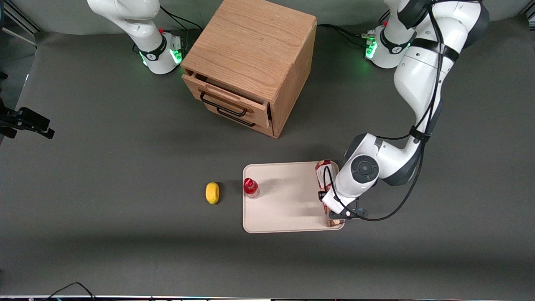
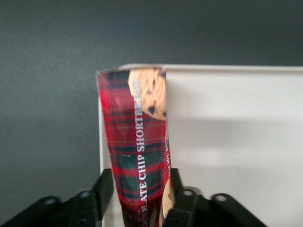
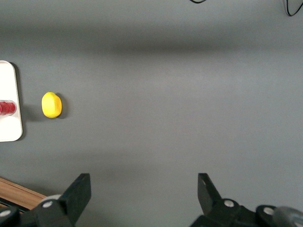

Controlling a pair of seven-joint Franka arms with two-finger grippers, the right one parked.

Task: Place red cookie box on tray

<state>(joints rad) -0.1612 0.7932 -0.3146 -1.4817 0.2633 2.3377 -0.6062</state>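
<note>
The red cookie box (image 1: 325, 173), tartan-printed with cookies, lies lengthwise along the edge of the cream tray (image 1: 288, 205) toward the working arm's end of the table. My left gripper (image 1: 332, 207) is over the middle of the box. In the left wrist view the box (image 2: 139, 142) runs between the black fingers (image 2: 105, 187), which press its two long sides, so the gripper (image 2: 140, 184) is shut on it. The box overlaps the tray's rim (image 2: 106, 142). Whether it rests flat on the tray I cannot tell.
A small red-capped bottle (image 1: 250, 187) stands on the tray's edge toward the parked arm. Beside it on the table lies a yellow lemon-like object (image 1: 212, 192). A wooden drawer cabinet (image 1: 250, 58) stands farther from the front camera, its top drawer slightly open.
</note>
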